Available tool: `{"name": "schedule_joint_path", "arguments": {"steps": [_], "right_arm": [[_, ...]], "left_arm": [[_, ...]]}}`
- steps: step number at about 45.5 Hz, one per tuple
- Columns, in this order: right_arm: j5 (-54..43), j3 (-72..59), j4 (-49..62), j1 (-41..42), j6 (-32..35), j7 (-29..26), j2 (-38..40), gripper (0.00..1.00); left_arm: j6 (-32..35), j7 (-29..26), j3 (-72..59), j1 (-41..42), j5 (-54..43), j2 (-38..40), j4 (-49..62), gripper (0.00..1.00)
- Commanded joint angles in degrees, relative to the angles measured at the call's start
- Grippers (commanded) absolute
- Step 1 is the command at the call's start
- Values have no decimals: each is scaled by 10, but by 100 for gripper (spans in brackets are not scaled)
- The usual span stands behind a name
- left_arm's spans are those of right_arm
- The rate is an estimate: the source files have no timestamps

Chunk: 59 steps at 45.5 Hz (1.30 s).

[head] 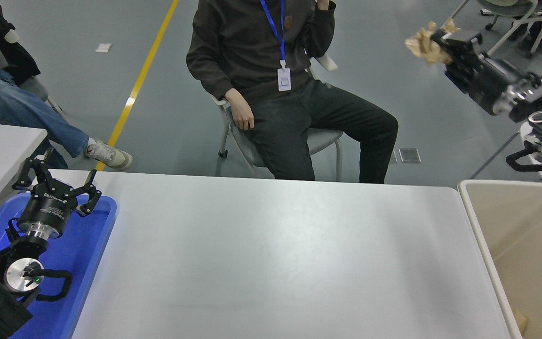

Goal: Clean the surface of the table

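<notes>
My right tool (442, 43) is raised high at the upper right, well above and beyond the tabletop (275, 254), and is pinched on a crumpled tan paper wad (425, 44) that sticks out past its tip. The tabletop, the wide white-grey surface, fills the lower middle of the view. A beige bin (525, 249) stands just beside its right edge, its rim level with the surface. My left tool (59, 183) is parked at the lower left above a blue tray (92, 249), its fingers (93, 194) spread apart and gripping nothing. A person (271, 89) in dark clothes sits on a chair beyond the far edge, one hand (242, 115) resting on a thigh.
</notes>
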<state>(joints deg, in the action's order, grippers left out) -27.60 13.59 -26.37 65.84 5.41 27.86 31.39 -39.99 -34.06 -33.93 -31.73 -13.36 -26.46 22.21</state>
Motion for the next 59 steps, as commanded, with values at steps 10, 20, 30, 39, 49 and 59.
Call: {"name": "schedule_joint_path", "arguments": {"steps": [10, 20, 30, 39, 49, 59], "right_arm": [[114, -1, 183, -44, -7, -96, 10, 0], [140, 0, 200, -56, -8, -179, 25, 0], [156, 0, 204, -93, -18, -227, 39, 0], [156, -2, 225, -135, -24, -257, 38, 0], [147, -22, 228, -193, -33, -264, 19, 0], [147, -106, 228, -259, -34, -265, -27, 0]], "left_arm": [[0, 0, 0, 0, 0, 0, 0, 100], [0, 0, 0, 0, 0, 0, 0, 100], [0, 0, 0, 0, 0, 0, -1, 100], [0, 0, 0, 0, 0, 0, -1, 100], [0, 0, 0, 0, 0, 0, -1, 100], [0, 0, 0, 0, 0, 0, -1, 100]]}}
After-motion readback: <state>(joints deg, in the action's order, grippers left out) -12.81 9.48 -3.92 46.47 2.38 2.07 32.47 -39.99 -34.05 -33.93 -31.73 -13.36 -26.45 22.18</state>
